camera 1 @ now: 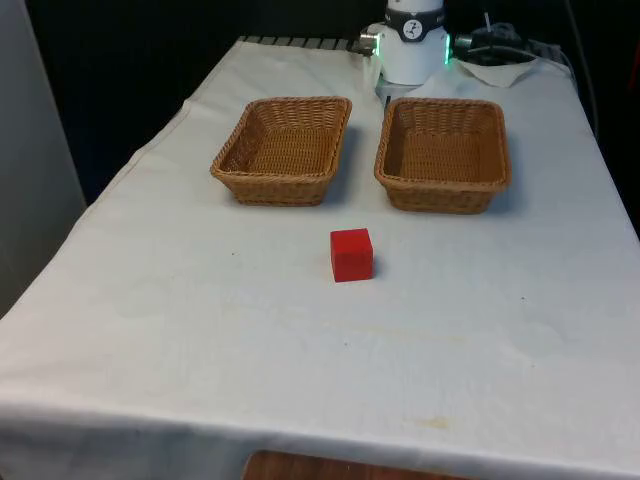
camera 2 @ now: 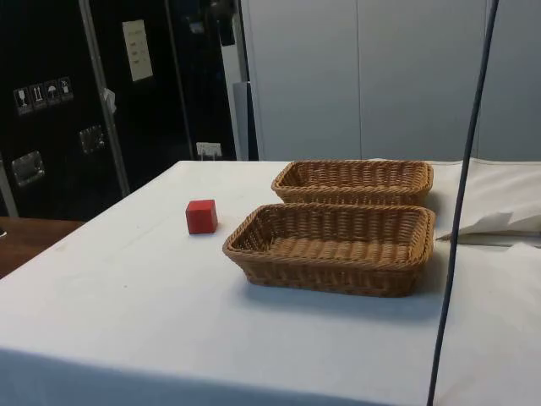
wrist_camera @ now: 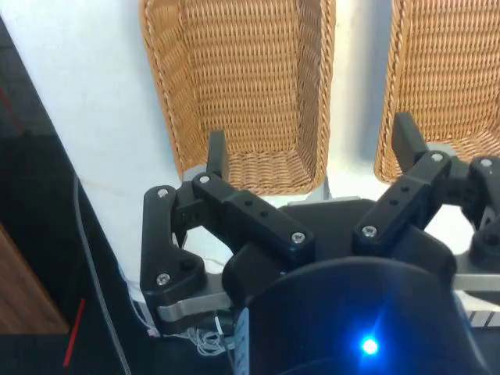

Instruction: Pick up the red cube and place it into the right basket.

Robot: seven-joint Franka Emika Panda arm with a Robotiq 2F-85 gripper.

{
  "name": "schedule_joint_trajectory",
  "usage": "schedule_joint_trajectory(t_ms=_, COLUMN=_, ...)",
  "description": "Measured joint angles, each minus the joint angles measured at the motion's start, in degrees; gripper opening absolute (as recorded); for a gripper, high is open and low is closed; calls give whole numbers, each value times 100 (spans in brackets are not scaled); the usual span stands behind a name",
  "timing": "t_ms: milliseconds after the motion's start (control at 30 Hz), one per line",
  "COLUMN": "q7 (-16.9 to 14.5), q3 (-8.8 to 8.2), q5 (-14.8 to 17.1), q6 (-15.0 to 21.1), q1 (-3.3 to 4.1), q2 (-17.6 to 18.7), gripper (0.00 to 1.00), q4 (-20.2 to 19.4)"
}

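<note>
The red cube (camera 1: 351,254) sits on the white-clothed tabletop (camera 1: 300,350), resting flat and alone, nearer the front camera than both baskets and roughly opposite the gap between them. In the side view the red cube (camera 2: 201,216) lies just off the corner of the nearer basket, apart from it and not touching.

Two rectangular wicker baskets stand side by side farther along the tabletop, close together but with a strip of cloth between them. The right basket (camera 1: 442,152) is on the front view's right and the left basket (camera 1: 283,148) on the front view's left; both hold nothing. In the side view the right basket (camera 2: 331,247) is the nearer one and the left basket (camera 2: 355,181) stands behind it.

The pincer (wrist_camera: 308,152) hangs above the near end of the two baskets, near the strip of cloth between them, well apart from the cube. Its two black fingers (wrist_camera: 216,156) are spread wide apart, with nothing held between them.
</note>
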Motion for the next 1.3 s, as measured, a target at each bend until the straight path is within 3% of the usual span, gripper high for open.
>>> schedule_joint_trajectory(t_ms=533, q7=-269, q3=-6, q5=206, q6=17, q1=-40, q2=1129, gripper=100, q4=1049)
schedule_joint_trajectory(t_ms=1300, q7=-991, q3=6, q5=201, q6=802, q1=-40, q2=1770, gripper=100, q4=1031)
